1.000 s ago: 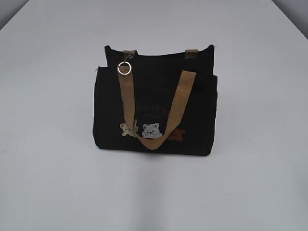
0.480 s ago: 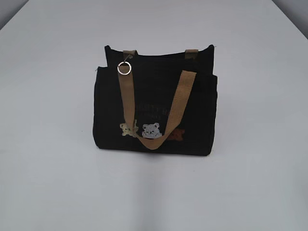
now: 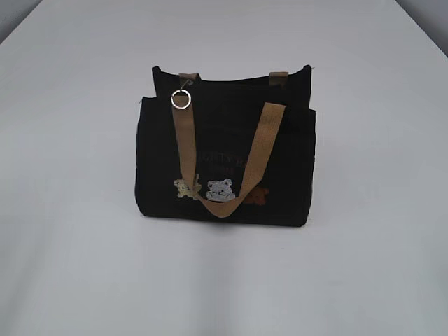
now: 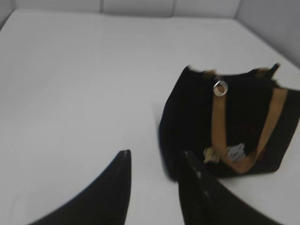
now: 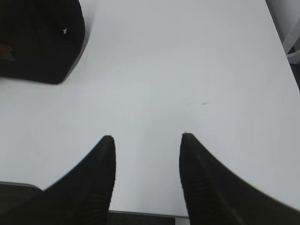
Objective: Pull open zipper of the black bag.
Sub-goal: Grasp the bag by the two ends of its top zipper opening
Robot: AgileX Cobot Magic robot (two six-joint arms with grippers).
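Change: across the last second nothing in the exterior view has shifted; the bag (image 3: pixel 225 150) sits as it did and no arm has come into that view. The left wrist view is blurred, which suggests that arm is moving.
Meaning: the task looks barely begun; the zipper (image 3: pixel 231 78) is untouched and, by my reading, still closed.
Left pincer (image 4: pixel 153 164): spread, holding nothing, above bare surface (image 4: pixel 84 84); the bag (image 4: pixel 229 126) lies toward 2 o'clock of it, well apart.
Ring (image 4: pixel 220 87): silver loop of the zip pull, hanging at the bag's upper left, over the left strap (image 4: pixel 218 122).
Bag: upright near the middle of the surface (image 3: pixel 70 210), front with bear patches (image 3: pixel 221 190) facing the camera; the ring (image 3: pixel 181 100) sits at about 11 o'clock on the front.
Right pincer (image 5: pixel 147 145): spread, empty, over bare surface (image 5: pixel 187 70); only a bag corner (image 5: pixel 42 42) shows, at 10 o'clock, well apart.
Edges: far surface edge meets a wall in the left wrist view; near edge lies just under the right pincer; right edge at 2 o'clock of it.
Room: open surface all round the bag; approach looks free from either side.
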